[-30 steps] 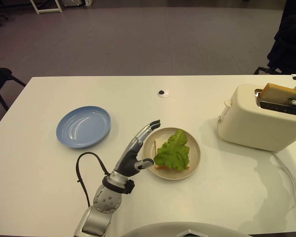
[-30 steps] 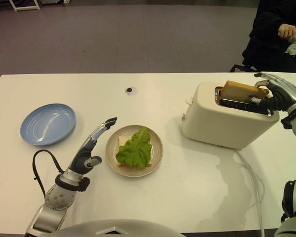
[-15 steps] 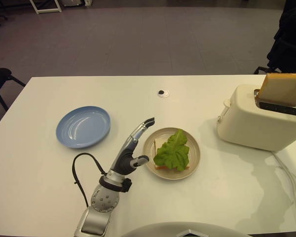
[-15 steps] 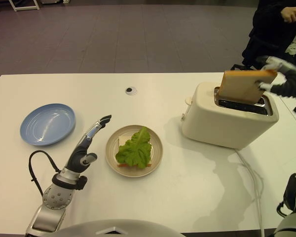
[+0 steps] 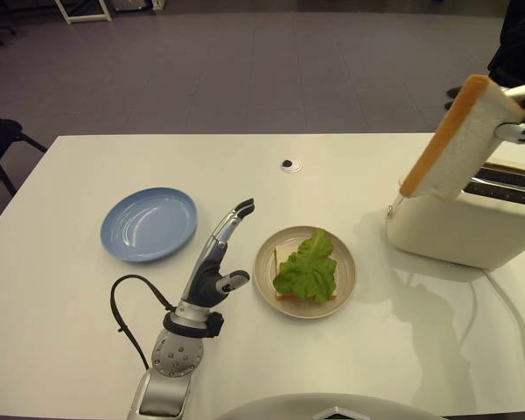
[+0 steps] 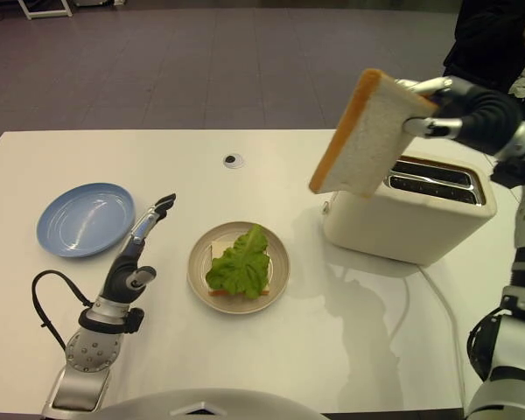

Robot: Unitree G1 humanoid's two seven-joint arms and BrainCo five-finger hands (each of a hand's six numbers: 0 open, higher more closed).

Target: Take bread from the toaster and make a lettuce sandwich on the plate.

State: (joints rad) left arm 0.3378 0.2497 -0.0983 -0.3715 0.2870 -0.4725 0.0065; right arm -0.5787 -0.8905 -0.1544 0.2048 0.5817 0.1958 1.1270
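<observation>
One lettuce leaf over bread on the tan plate; second slice between clamped right hand fingers; left hand fingers apart.

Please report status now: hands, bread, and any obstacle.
Right hand shut on bread slice, raised out of toaster. Left hand open beside plate. Lettuce on plate; path looks free.

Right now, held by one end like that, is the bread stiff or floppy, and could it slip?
Probably stiff: the bread hangs tilted from the right hand, gripped at its upper end, and looks flat with no sag. Likely light, since that end grip alone carries it. It might pivot or crumble, as most of the slice is unsupported.
</observation>
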